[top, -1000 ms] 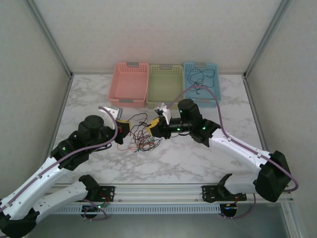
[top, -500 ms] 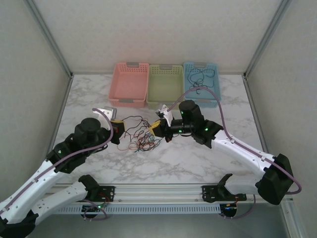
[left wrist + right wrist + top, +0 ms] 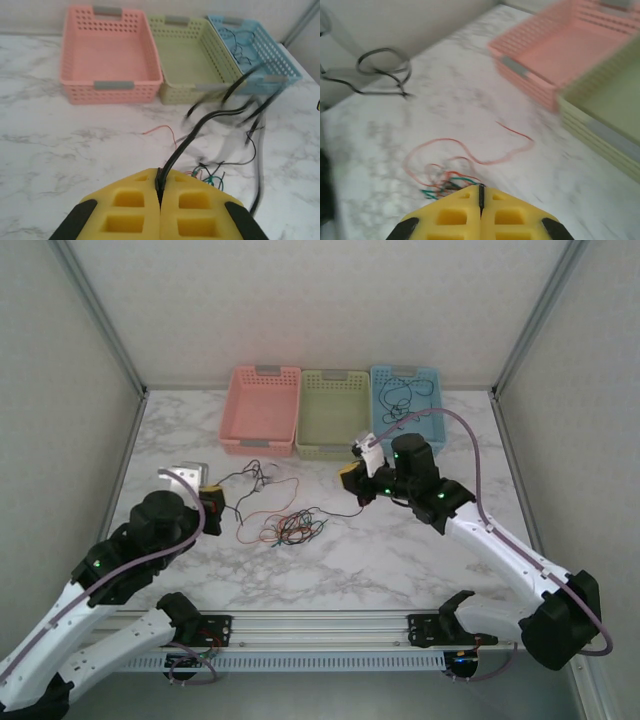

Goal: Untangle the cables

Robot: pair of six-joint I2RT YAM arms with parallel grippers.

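Both arms now sit farther apart than before, left fingers (image 3: 131, 206) pinched shut on a black strand (image 3: 200, 127), right fingers (image 3: 512, 217) closed apparently on another, with the cables (image 3: 290, 529) loose just left of frame centre on the surface (image 3: 400, 550), so a slow, even outward pull seems best.

The cables (image 3: 290, 530) — very thin red, orange, brownish and green wires — lie in a loose flat knot on the worktop, just left of its middle and nearer the near edge; a red strand loops out to the left; a black strand (image 3: 255, 472) stretches toward the left edge, pinched in the left gripper (image 3: 213, 502); another thin strand leads right to the closed right gripper (image 3: 350, 480); a separate black cable (image 3: 405, 395) lies loosely coiled in the blue basket (image 3: 434, 390) at the far edge.
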